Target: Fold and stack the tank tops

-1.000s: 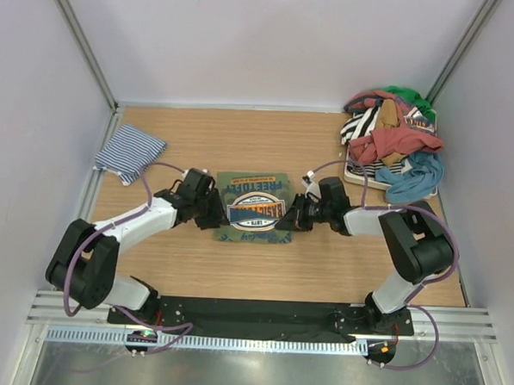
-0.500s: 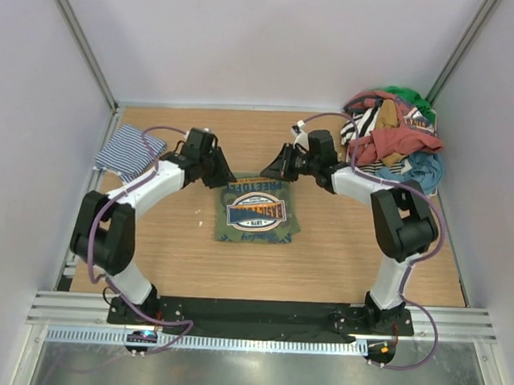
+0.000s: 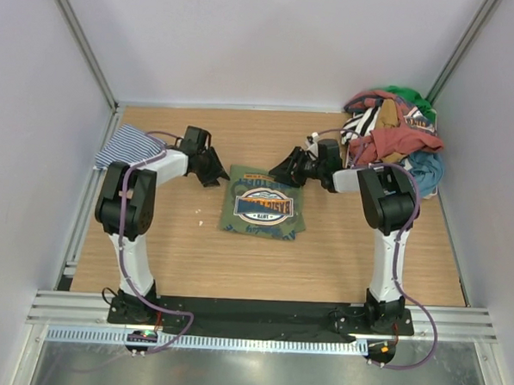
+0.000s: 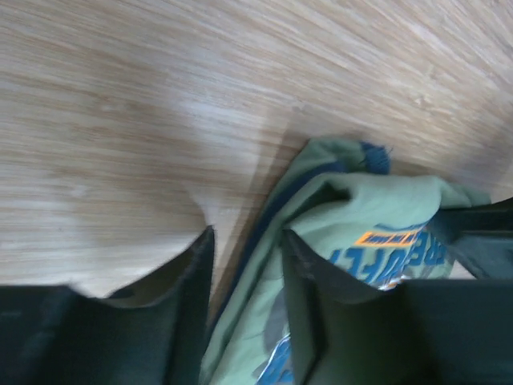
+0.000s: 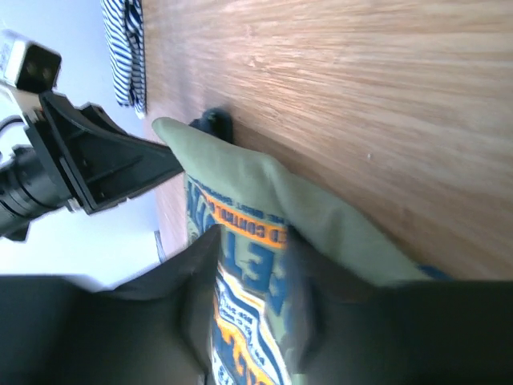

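The setting is a robotics lab cell. A pale wood-laminate worktop [image 3: 194, 250] is boxed in by plain white wall panels [image 3: 273, 47] held in bare aluminium corner struts [image 3: 81, 41]. A black-and-white jointed left arm [image 3: 131, 255] and its matching right arm [image 3: 387, 268] are bolted to a flat black base plate [image 3: 259, 313] along the near edge, with loose purple cables [image 3: 433, 333] looping from them. In front of the plate run a grooved aluminium rail [image 3: 70, 308] and a white slotted cable duct [image 3: 258, 343]. The only soft goods are a folded navy-and-white striped top [image 3: 126, 144], a flat olive green printed top [image 3: 262, 203] and a tangled heap of mixed coloured garments [image 3: 393, 139] in the far right corner.
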Action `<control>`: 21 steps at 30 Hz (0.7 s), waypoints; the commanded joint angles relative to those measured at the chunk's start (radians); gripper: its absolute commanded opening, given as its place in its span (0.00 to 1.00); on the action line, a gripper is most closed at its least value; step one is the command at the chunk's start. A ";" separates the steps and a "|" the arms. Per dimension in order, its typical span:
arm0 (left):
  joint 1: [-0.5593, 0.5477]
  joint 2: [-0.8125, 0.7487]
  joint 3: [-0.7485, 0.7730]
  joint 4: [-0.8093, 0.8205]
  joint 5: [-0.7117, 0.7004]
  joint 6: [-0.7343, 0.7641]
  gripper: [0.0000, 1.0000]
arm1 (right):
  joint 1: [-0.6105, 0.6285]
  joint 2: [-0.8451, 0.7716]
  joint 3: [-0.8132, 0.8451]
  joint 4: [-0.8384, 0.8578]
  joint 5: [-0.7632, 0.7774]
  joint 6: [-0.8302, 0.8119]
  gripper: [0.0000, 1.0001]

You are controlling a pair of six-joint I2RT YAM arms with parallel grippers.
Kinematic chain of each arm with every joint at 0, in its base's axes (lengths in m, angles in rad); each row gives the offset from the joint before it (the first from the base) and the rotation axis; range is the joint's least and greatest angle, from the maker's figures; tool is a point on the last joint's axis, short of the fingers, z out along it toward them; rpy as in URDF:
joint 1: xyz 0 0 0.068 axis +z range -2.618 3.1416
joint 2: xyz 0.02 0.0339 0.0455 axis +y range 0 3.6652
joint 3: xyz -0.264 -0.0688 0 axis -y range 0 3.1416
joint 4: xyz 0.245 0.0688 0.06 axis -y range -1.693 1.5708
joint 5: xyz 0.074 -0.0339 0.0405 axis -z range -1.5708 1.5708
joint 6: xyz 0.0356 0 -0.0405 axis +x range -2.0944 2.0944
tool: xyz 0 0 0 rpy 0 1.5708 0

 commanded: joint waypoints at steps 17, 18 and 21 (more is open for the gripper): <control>-0.161 -0.757 -0.555 0.055 -0.199 0.077 1.00 | 0.030 -0.721 -0.580 -0.082 0.513 -0.273 0.83; -0.173 -0.780 -0.568 0.056 -0.200 0.076 1.00 | 0.031 -0.727 -0.595 -0.070 0.534 -0.275 0.84; -0.213 -0.764 -0.568 0.067 -0.234 0.068 1.00 | 0.040 -0.750 -0.646 -0.021 0.632 -0.276 0.86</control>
